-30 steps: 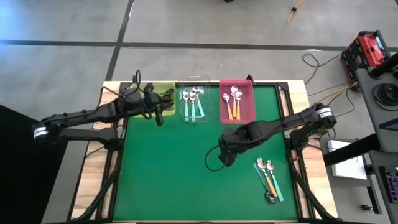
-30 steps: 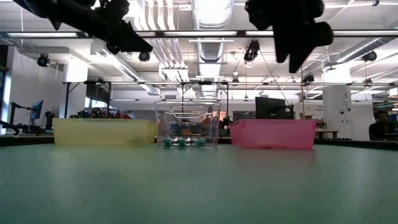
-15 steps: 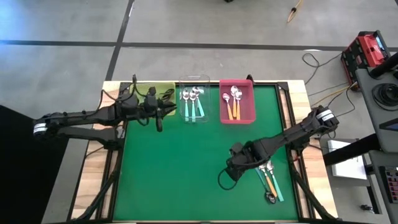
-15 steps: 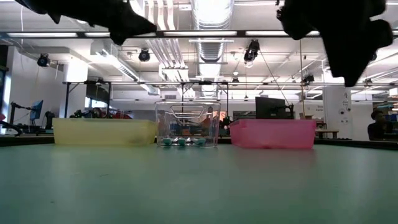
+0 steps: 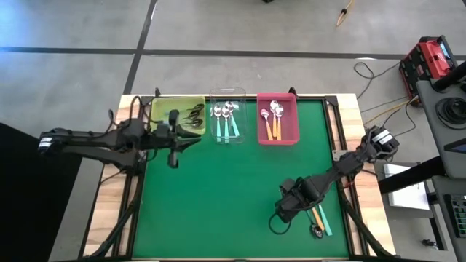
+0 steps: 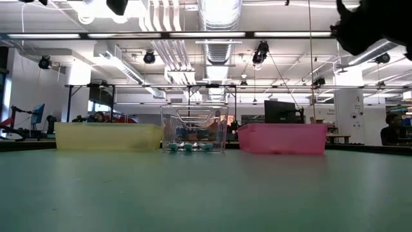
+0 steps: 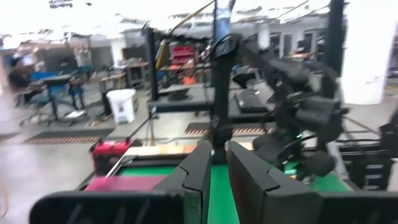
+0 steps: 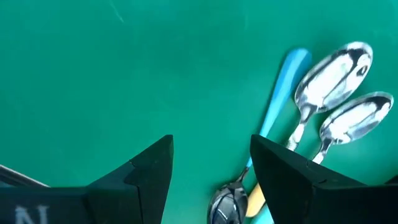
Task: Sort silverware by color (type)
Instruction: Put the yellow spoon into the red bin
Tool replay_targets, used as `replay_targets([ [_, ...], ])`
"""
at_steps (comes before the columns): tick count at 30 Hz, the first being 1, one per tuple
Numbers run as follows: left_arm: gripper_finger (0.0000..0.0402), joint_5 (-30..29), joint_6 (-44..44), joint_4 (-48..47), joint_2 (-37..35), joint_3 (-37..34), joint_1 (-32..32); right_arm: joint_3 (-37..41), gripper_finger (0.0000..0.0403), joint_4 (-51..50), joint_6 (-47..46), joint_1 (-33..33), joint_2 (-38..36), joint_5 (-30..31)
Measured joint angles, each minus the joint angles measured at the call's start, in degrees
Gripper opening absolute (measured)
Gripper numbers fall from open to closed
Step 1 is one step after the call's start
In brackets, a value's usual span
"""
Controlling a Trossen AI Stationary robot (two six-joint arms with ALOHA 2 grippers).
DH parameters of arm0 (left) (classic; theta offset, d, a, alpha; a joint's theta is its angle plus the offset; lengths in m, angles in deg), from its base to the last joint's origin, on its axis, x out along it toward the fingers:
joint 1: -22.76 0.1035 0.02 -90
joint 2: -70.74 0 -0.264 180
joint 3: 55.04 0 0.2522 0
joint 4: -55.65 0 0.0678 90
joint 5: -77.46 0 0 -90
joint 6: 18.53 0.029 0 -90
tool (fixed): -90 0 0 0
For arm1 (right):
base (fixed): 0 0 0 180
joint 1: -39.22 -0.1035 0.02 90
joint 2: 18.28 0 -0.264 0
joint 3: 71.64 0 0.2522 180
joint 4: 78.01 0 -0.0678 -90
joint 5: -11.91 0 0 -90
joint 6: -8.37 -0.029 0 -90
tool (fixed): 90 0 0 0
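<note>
— Where were the spoons [image 5: 317, 216] that still needed sorting?

— They lay in a small pile near the front right corner of the table [image 5: 211, 204]. Two of their handles pointed toward the front edge, a bit to the right.

— Which arm was nearer?

— The right gripper [image 5: 284, 215]. It hung just left of the pile, fingers [image 8: 146, 171] open and holding nothing. In its wrist view two spoons' bowls lay off to one side of the fingers, the third's between them.

— And the left gripper [image 5: 172, 158]?

— Far off, by the back left corner, beside the yellow bin [image 5: 162, 109]. Its fingers [image 7: 245, 180] were nearly closed and empty.

— So what did the grab need?

— I think the right gripper had to slide right, over a handle.
</note>
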Motion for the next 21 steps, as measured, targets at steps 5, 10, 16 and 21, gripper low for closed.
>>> replay_targets([
  [5,0.0036,0.0,1.3,0.0,-2.1,0.0,-3.4,2.5,0.0205,1.9,-3.4,-2.1,0.0,-0.7],
  [10,0.0036,0.0,2.3,0.0,-3.6,0.0,-5.8,5.7,0.0205,4.7,-5.9,-3.9,0.0,-2.8],
  [16,0.0036,0.0,3.0,0.0,-4.3,0.0,-6.8,8.9,0.0205,5.0,-6.6,-5.3,-0.1,-5.9],
  [21,0.0036,0.0,3.8,0.0,-4.0,0.0,-6.8,11.4,0.0205,4.8,-6.2,-5.3,-0.6,-6.5],
])
